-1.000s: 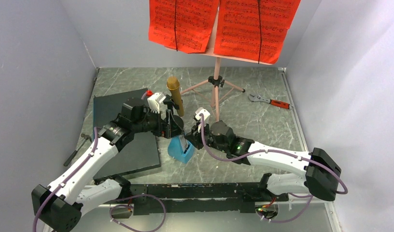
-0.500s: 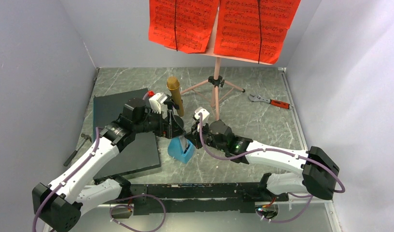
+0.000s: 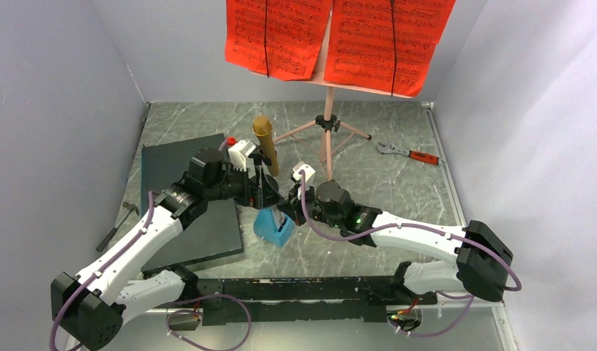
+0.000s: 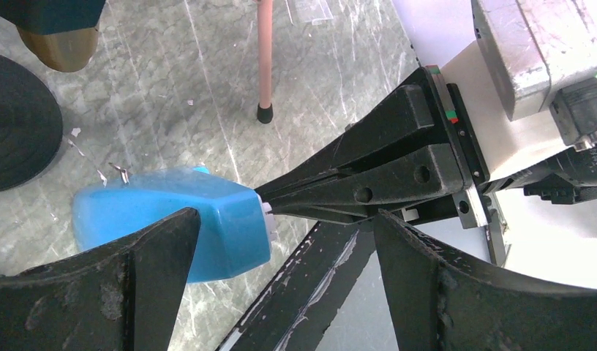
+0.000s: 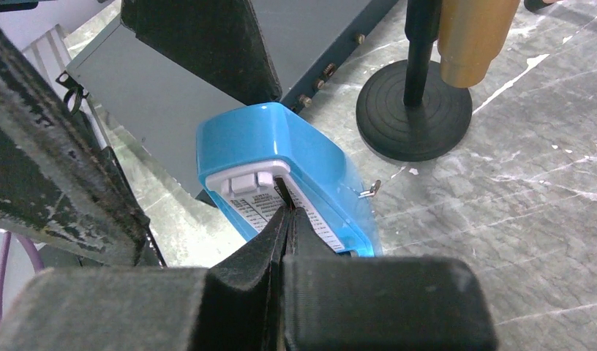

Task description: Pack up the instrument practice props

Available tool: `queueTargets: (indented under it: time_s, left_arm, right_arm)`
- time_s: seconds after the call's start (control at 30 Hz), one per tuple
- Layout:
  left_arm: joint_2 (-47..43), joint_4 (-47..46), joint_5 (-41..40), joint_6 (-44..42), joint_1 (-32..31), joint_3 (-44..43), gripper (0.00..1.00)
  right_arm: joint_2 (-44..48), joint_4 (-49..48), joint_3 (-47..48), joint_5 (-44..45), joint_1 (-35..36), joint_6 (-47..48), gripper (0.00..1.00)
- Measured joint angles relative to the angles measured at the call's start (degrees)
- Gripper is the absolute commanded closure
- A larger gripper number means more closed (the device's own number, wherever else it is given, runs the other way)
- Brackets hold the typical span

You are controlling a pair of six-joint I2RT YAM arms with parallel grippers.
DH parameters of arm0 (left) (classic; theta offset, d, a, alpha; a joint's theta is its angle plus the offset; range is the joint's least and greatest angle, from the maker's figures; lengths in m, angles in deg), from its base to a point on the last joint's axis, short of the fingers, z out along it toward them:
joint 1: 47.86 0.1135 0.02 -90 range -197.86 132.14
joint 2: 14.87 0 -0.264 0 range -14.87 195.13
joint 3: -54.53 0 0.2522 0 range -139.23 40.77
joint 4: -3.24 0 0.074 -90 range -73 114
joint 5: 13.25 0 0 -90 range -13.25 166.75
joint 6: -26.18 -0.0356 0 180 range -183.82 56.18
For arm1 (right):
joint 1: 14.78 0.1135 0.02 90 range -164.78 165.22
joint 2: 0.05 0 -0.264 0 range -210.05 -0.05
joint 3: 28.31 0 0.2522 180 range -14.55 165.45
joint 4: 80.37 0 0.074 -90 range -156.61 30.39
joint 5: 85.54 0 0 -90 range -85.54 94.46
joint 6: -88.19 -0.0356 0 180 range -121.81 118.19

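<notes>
The small blue metronome (image 3: 273, 228) stands on the table in the middle, its white scale face (image 5: 263, 197) towards my right wrist camera. My right gripper (image 5: 287, 213) is shut with its tips on the thin pendulum rod at that face; it also shows in the top view (image 3: 287, 208). My left gripper (image 4: 284, 219) is open and is held just above the metronome's top (image 4: 171, 219). The gold microphone (image 3: 264, 142) on its black round base (image 5: 412, 117) stands just behind. The pink music stand (image 3: 327, 139) holds the red sheet-music pages (image 3: 339, 40) at the back.
A large dark flat slab (image 3: 186, 212) lies left of the metronome, under my left arm. A red-handled wrench (image 3: 409, 153) lies at the back right. A small dark tool (image 3: 116, 225) lies by the left wall. A pink stand leg (image 4: 265, 58) ends near the metronome.
My right gripper has edged left towards the metronome's face. My left gripper has shifted slightly right over the metronome. The metronome has stayed in place.
</notes>
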Motion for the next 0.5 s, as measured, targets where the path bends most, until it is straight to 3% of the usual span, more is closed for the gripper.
queueTargets:
  time_s: [0.5]
  left_arm:
    - [-0.07,-2.12,-0.33,0.79,-0.33,1.16,0.06]
  right_arm:
    - [0.07,0.11,0.02,-1.79,-0.57,0.42,1.0]
